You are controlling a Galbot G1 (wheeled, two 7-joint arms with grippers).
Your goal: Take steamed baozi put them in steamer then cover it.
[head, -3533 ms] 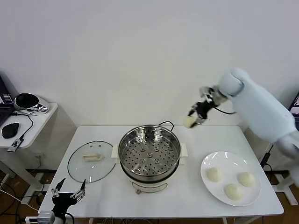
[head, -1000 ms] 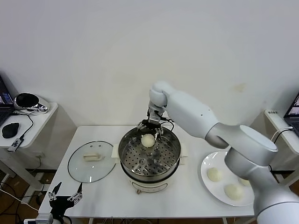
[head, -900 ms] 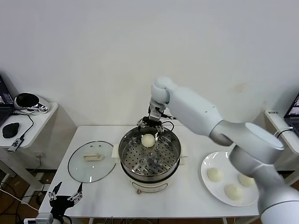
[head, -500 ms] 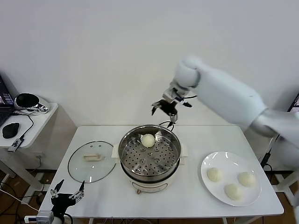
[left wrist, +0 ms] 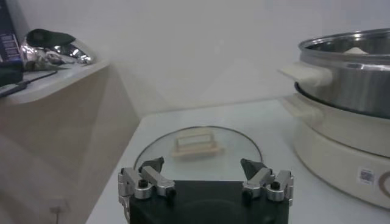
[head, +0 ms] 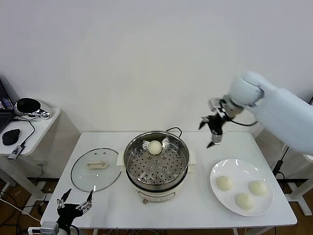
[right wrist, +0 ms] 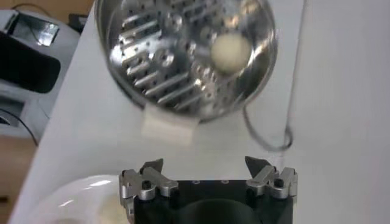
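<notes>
With one bun (head: 155, 146) seated at the far rim of the steamer (head: 156, 164), mid-frame, three buns (head: 224, 183) wait on the plate (head: 218, 194), lower right. Right gripper (head: 212, 132) hangs empty, jaws spread, upper right between pot and plate. Left gripper (head: 74, 205) idles, jaws apart, lower left.

Risks, as I judge: soft dough dents or slips under a hard pinch; crowding on the tray.

Lid (head: 96, 169) lies flat, left of pot; its bar handle (head: 97, 165) runs left-right.
</notes>
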